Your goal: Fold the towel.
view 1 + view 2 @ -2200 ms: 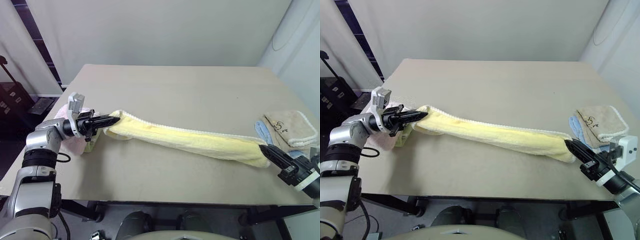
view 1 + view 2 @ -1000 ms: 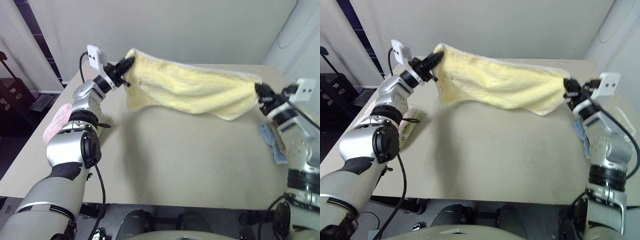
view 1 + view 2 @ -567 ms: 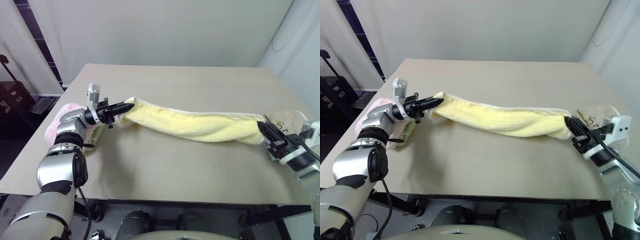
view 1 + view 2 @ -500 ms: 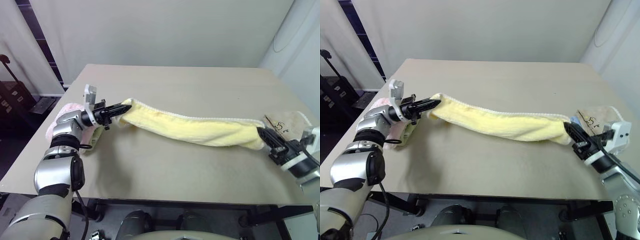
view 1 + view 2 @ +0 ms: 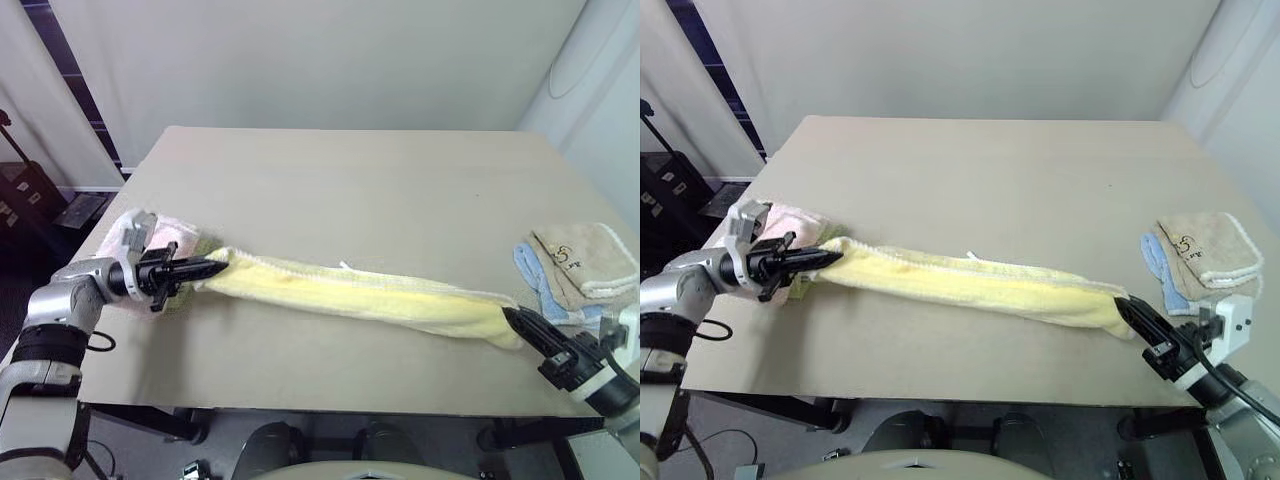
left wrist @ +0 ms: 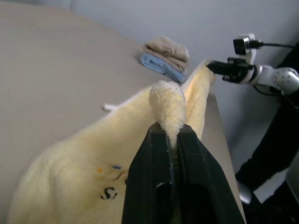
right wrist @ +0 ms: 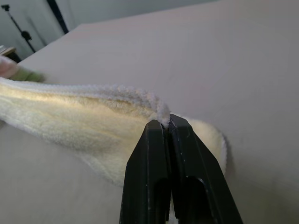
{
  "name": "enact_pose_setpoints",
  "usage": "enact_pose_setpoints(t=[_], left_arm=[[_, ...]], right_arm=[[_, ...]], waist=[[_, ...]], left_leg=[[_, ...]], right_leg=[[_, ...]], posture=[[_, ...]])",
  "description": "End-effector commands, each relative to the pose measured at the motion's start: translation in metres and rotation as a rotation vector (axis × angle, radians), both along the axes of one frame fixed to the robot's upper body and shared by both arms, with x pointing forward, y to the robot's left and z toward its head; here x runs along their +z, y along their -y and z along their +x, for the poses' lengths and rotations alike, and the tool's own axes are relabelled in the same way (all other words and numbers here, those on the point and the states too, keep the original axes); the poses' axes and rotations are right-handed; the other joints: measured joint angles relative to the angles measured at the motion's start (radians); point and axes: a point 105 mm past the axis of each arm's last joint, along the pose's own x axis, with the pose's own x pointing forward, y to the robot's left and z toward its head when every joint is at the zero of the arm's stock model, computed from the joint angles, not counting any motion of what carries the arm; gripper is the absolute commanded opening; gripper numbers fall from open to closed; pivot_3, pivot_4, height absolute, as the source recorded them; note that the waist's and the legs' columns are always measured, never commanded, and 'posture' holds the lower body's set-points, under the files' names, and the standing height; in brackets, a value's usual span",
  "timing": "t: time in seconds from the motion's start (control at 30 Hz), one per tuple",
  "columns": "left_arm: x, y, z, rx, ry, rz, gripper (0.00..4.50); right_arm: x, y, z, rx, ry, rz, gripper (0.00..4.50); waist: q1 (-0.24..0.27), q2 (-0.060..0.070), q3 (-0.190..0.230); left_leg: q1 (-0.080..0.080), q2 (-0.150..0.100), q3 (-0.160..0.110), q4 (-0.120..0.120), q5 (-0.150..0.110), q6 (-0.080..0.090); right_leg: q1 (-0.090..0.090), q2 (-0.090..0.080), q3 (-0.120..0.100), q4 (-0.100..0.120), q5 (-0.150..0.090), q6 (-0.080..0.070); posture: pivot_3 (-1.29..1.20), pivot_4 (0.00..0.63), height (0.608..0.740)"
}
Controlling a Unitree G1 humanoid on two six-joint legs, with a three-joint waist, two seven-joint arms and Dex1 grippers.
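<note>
The left hand is closed tight on one end of the towel. A pink towel lies on the table right behind this hand. From the left hand the yellow towel runs in a long, bunched strip across the near part of the table, all the way to the right hand. It lies low on the table, close to the front edge. A small dark logo shows on the towel near the left hand. The right hand is closed tight on the other end of the towel. Just past the right hand, farther back on the table, a beige towel sits on a blue cloth.
</note>
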Motion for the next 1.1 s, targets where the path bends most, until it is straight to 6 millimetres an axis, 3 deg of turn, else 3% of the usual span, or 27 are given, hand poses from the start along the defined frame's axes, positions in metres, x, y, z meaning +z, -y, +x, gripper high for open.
enact_pose_setpoints(t=[0.03, 0.2, 0.27, 0.3, 0.33, 0.37, 0.4, 0.43, 0.47, 0.53, 0.7, 0.9, 1.1], left_arm=[[0.006, 0.002, -0.011, -0.052, 0.045, 0.015, 0.03], [-0.007, -0.005, -0.021, -0.051, 0.035, 0.061, 0.03], [-0.006, -0.010, -0.018, -0.018, 0.031, 0.040, 0.03], [-0.006, -0.011, -0.018, -0.011, 0.028, 0.042, 0.03], [-0.006, -0.012, -0.018, -0.012, 0.027, 0.052, 0.03], [-0.008, -0.012, -0.020, -0.018, 0.030, 0.068, 0.03], [-0.009, -0.011, -0.022, -0.027, 0.033, 0.081, 0.03], [-0.009, -0.011, -0.023, -0.033, 0.036, 0.085, 0.03], [-0.008, -0.009, -0.022, -0.035, 0.040, 0.077, 0.03], [-0.005, -0.005, -0.021, -0.040, 0.046, 0.058, 0.03], [0.012, 0.016, -0.018, -0.081, 0.072, 0.046, 0.03], [0.031, 0.034, -0.004, -0.005, 0.067, 0.045, 0.03], [0.044, 0.046, 0.007, 0.077, 0.059, 0.029, 0.03]], right_arm=[[0.006, -0.007, -0.007, 0.038, 0.039, -0.042, 0.00], [-0.001, -0.007, -0.011, 0.044, 0.012, -0.077, 0.00], [0.002, -0.007, -0.007, 0.044, 0.029, -0.078, 0.00], [0.004, -0.010, -0.005, 0.058, 0.036, -0.076, 0.00], [0.004, -0.013, -0.004, 0.084, 0.031, -0.076, 0.00], [0.003, -0.017, -0.005, 0.116, 0.023, -0.088, 0.00], [-0.002, -0.020, -0.006, 0.138, 0.000, -0.109, 0.00], [-0.006, -0.021, -0.007, 0.152, -0.019, -0.127, 0.00], [-0.010, -0.022, -0.009, 0.172, -0.042, -0.147, 0.00], [-0.018, -0.026, -0.015, 0.216, -0.082, -0.191, 0.00], [-0.019, -0.027, -0.016, 0.236, -0.085, -0.207, 0.00], [0.002, -0.019, 0.007, 0.158, 0.020, -0.145, 0.00], [0.005, -0.015, 0.025, 0.132, 0.034, -0.108, 0.00]], waist=[[0.001, 0.000, 0.000], [0.008, 0.000, -0.001], [0.015, -0.005, -0.003], [0.017, -0.012, -0.002], [0.010, -0.018, 0.002], [0.011, -0.003, 0.002], [0.011, 0.007, 0.001], [0.006, 0.019, 0.002], [0.005, 0.020, 0.002], [0.003, 0.018, 0.000], [0.012, 0.009, -0.002], [0.025, 0.008, -0.001], [0.033, 0.006, -0.001]], left_leg=[[0.000, 0.000, 0.000, 0.000, 0.000, 0.000], [0.001, -0.003, 0.006, -0.014, 0.000, -0.001], [0.002, -0.003, 0.018, -0.025, 0.002, -0.003], [0.008, -0.004, 0.028, -0.031, 0.002, -0.004], [0.018, -0.005, 0.036, -0.029, 0.004, -0.006], [0.029, -0.006, 0.031, -0.011, 0.007, -0.013], [0.025, -0.009, -0.019, 0.019, -0.005, -0.035], [0.022, -0.010, -0.047, 0.036, -0.017, -0.046], [0.020, -0.010, -0.068, 0.040, -0.033, -0.039], [0.023, -0.008, -0.073, 0.032, -0.035, -0.038], [0.022, -0.009, -0.064, 0.027, -0.035, -0.032], [0.024, -0.008, -0.063, 0.027, -0.034, -0.032], [0.027, -0.008, -0.062, 0.027, -0.034, -0.032]], right_leg=[[0.000, 0.000, 0.000, 0.000, 0.000, 0.000], [0.002, -0.001, 0.003, 0.000, 0.000, -0.001], [0.004, 0.000, 0.009, 0.013, -0.002, -0.004], [0.005, -0.001, 0.015, 0.026, -0.016, -0.012], [0.004, -0.004, 0.024, 0.035, -0.031, -0.008], [-0.002, -0.012, 0.022, 0.038, -0.038, -0.006], [0.001, -0.013, 0.006, 0.037, -0.037, -0.011], [0.003, -0.016, -0.008, 0.037, -0.036, -0.012], [0.011, -0.016, -0.025, 0.035, -0.037, -0.010], [0.022, -0.013, -0.031, 0.021, -0.034, -0.005], [0.018, -0.016, -0.030, 0.018, -0.022, 0.001], [0.018, -0.015, -0.030, 0.019, -0.021, 0.001], [0.020, -0.015, -0.030, 0.019, -0.020, 0.000]], posture=[[0.00, 0.000, 0.740], [0.00, 0.000, 0.740], [0.00, 0.000, 0.740], [0.00, 0.000, 0.740], [0.00, 0.000, 0.740], [0.00, 0.000, 0.740], [0.00, 0.000, 0.740], [0.00, 0.000, 0.740], [0.00, 0.000, 0.740], [0.00, 0.000, 0.740], [0.00, 0.000, 0.740], [0.00, 0.000, 0.740], [0.00, 0.000, 0.740]])
